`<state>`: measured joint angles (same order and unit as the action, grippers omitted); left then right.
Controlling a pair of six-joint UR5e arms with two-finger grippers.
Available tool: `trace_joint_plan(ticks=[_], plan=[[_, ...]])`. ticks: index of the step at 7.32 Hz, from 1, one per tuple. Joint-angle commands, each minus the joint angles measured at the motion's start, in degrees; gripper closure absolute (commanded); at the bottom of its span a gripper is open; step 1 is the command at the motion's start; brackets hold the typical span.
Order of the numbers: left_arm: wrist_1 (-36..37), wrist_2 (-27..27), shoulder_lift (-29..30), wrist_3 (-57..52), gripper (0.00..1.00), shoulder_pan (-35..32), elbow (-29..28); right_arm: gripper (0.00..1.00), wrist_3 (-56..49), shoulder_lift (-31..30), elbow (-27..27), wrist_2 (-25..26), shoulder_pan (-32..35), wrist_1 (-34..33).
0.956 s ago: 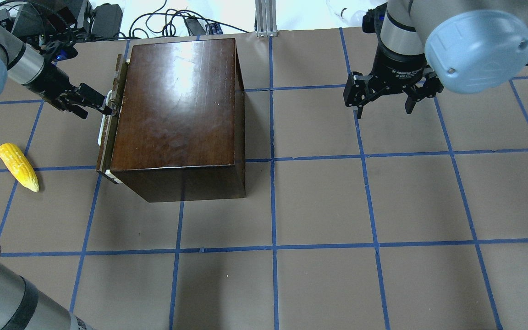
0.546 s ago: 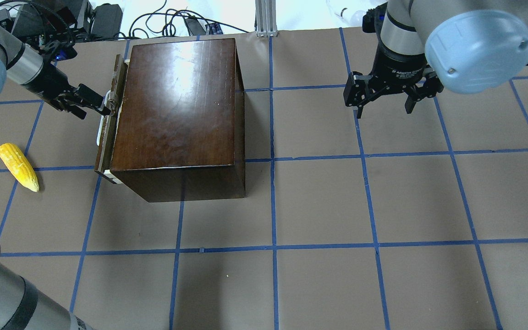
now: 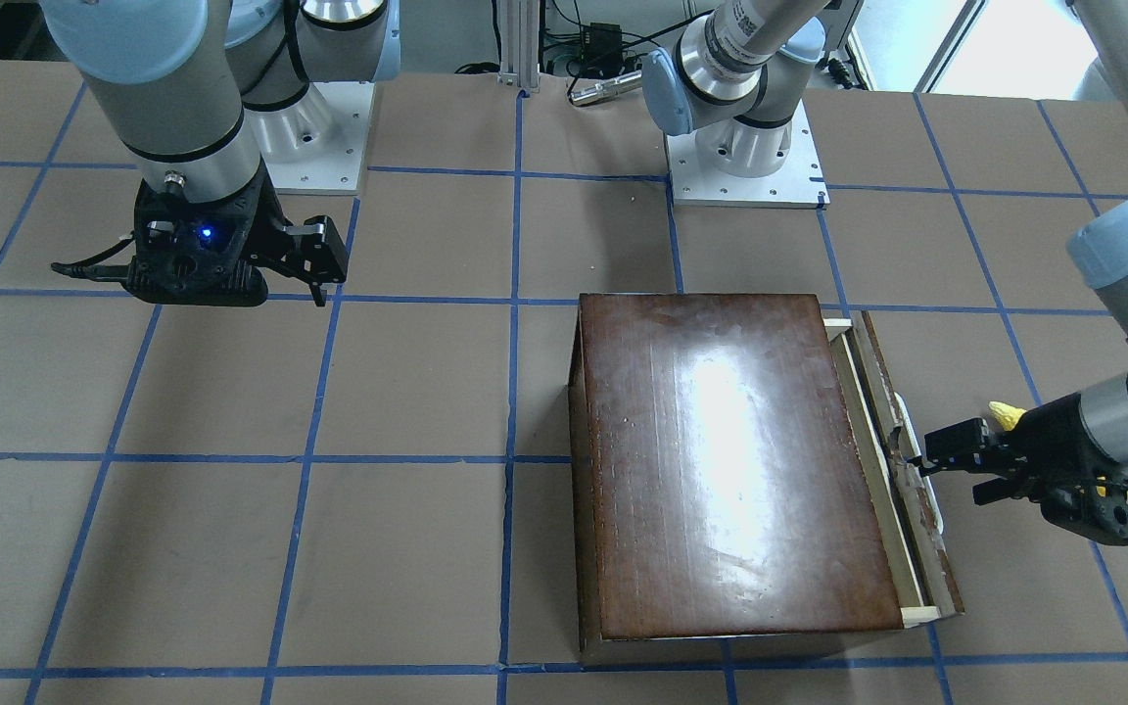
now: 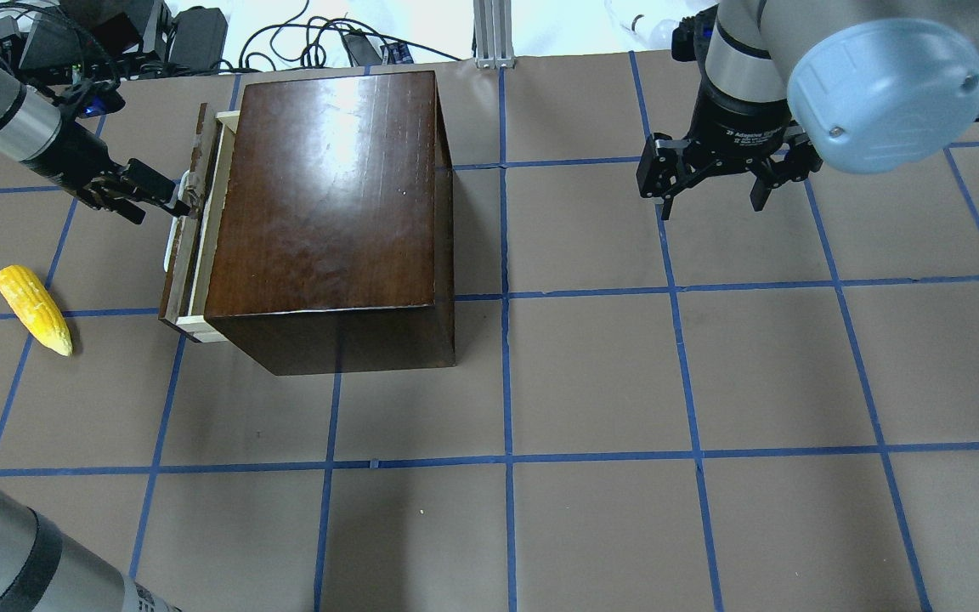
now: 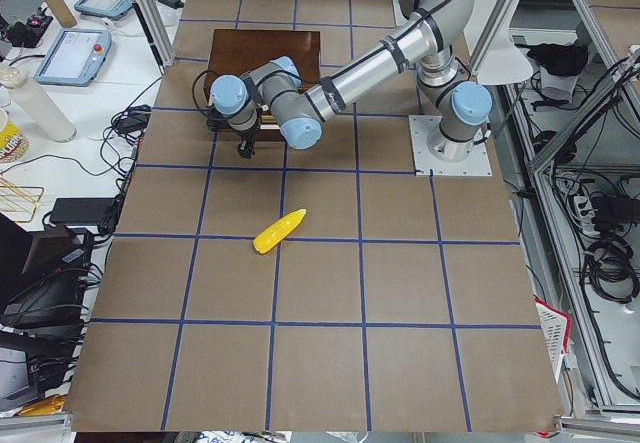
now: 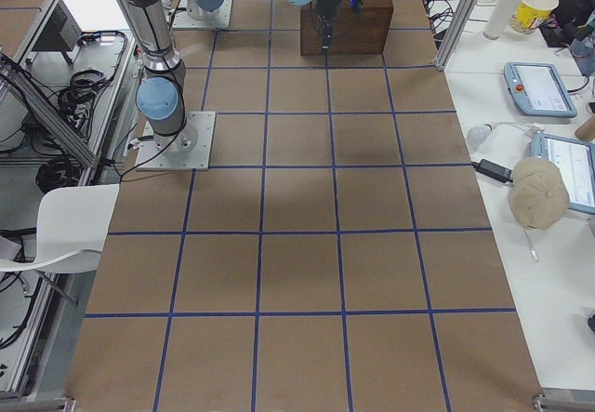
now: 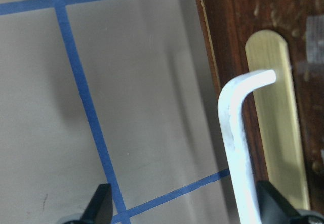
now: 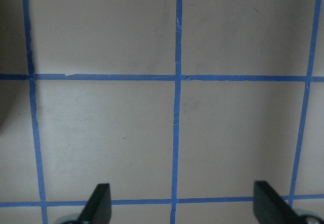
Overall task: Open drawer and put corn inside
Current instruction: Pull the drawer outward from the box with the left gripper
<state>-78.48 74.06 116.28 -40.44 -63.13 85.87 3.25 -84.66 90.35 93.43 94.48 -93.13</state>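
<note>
facing the robot, the front view shows the drawer [image 3: 902, 470] standing a little way out of the glossy dark box [image 3: 730, 460], with a strip of pale wood showing beside the box top. the left hand [image 3: 926, 458] has its tips at the white handle [image 3: 931, 490] on the drawer's front panel. the corn [image 3: 1005, 415] peeks out just behind that arm. the right hand [image 3: 314, 279] hangs spread above the surface [image 3: 407, 548], well apart from the box.

from overhead, the corn [image 4: 34, 309] lies on the surface left of the drawer [image 4: 200, 229] and apart from it, its pointed end toward the robot.

from the left end, the corn [image 5: 279, 231] lies across a blue tape line, nearer the camera than the left hand [image 5: 245, 148].

in the left wrist view the fingers [image 7: 101, 204] stand wide apart. the handle [image 7: 238, 148] runs close beside one of them, over a brass plate [image 7: 278, 133].

in the right wrist view the fingers [image 8: 98, 201] are spread over the taped grid.
</note>
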Motion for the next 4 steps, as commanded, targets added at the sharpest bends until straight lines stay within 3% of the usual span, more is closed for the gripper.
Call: trace_joint_plan(ticks=[1,4], plan=[[-0.09,0.12,0.0,-0.6,0.0,0.9,0.0,0.0,0.0,0.02,0.0,0.0,0.0,-0.03],[-0.27,1.17,0.0,-2.19,0.0,1.87,-0.09,0.0,0.0,0.02,0.0,0.0,0.0,-0.03]])
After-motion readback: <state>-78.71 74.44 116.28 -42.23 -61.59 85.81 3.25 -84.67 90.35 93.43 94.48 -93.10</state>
